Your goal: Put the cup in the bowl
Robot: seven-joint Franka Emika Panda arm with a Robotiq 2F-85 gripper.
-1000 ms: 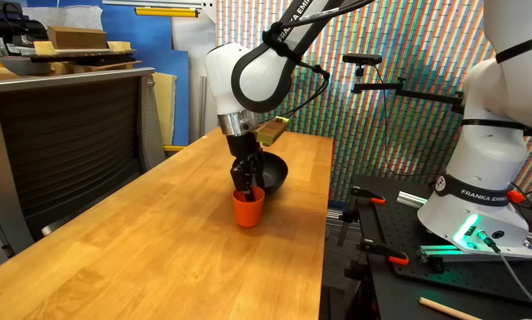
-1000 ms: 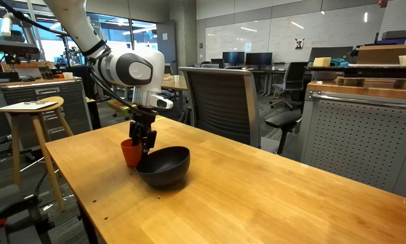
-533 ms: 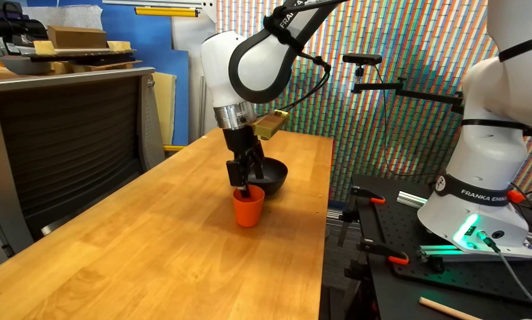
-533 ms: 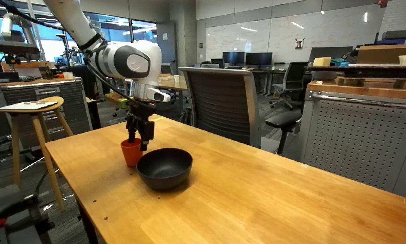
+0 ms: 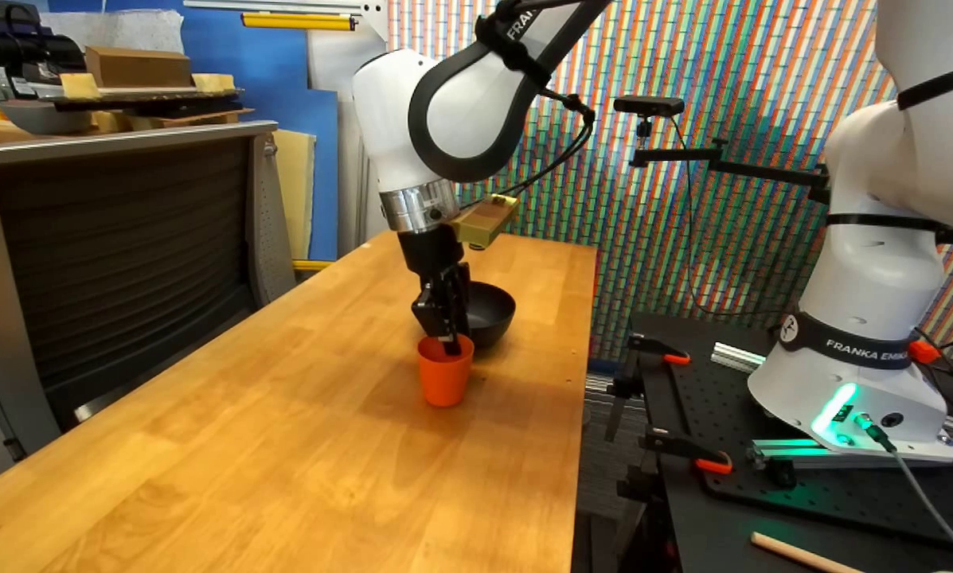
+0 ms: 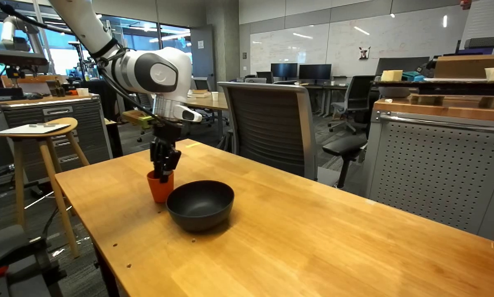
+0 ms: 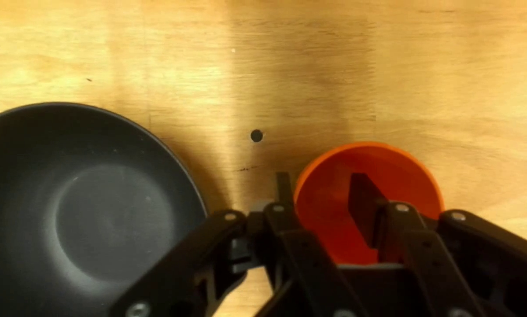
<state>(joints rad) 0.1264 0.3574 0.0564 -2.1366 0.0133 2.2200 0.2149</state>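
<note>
The orange-red cup stands upright on the table in both exterior views. The black bowl sits flat beside it and also shows in an exterior view, partly behind the gripper. In the wrist view the bowl is at the left and the cup right of centre. My gripper is open, its fingers apart. One finger is inside the cup's mouth. The other is just outside the rim on the bowl side. In the exterior views the gripper is low over the cup.
The wooden table carries both things. A mesh-back chair stands along one long side of the table. The robot's base is on a black stand beside the table. A cart with stacked boards is beyond the chair.
The bowl was tilted one second ago and now sits flat. My gripper rose a little, shifted away from the bowl towards the cup, and its fingers look closer together. The cup has not moved.
</note>
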